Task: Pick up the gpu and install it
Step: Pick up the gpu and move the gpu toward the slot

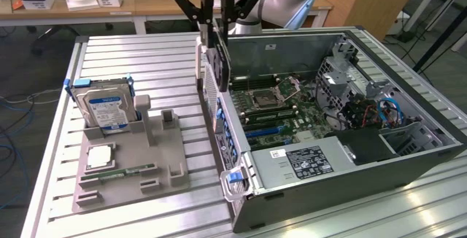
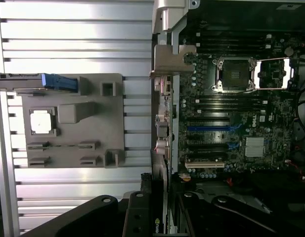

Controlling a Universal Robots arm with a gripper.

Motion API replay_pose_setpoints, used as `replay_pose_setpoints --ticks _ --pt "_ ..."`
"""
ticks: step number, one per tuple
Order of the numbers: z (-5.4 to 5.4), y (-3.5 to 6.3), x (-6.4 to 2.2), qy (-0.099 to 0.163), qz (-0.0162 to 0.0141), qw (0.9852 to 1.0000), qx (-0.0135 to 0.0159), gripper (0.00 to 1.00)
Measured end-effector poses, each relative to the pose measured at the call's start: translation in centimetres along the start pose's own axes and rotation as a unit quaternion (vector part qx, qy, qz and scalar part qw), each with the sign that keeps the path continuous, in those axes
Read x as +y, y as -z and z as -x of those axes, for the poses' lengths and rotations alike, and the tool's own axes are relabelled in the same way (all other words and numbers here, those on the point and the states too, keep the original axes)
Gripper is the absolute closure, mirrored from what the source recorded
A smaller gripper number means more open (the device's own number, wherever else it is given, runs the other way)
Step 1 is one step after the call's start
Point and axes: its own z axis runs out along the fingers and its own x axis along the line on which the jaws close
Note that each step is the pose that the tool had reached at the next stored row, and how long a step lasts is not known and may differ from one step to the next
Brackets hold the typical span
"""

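Gpu: the gpu (image 1: 217, 57) hangs on edge, upright, in the air at the far left corner of the open computer case (image 1: 430, 150), over its rear wall; the black fan face shows toward the exterior view's left
Jaws: the gripper (image 1: 216, 34) comes down from above and its fingers are clamped on the top of the card, one on each face
Done, as I judge it: the pick-up; the card is off the grey fixture (image 1: 164, 167) and clear of the slotted table (image 1: 146, 57)
Not done: the install; the card touches no socket, and the expansion slots (image 1: 266, 133) on the motherboard (image 1: 292, 112) lie bare, nearer and lower than the card
Alignment: in the wrist view the card's edge runs along the case's rear wall, beside the board and not over the slots
Fixture: well apart, on the exterior view's left; it carries a hard drive (image 1: 106, 109) standing at its far end, a square processor chip (image 1: 98, 157) lying flat and a narrow memory stick (image 1: 120, 172) standing on its long edge near its front
Stage: carried to the case, roughly midway through the whole job, by my estimate
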Motion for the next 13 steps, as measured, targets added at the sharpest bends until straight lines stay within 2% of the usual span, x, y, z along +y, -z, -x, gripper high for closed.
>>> replay_pose_setpoints --ticks 13 --pt "2.0 -0.06 0.06 0.000 0.0000 1.0000 0.0000 0.74"
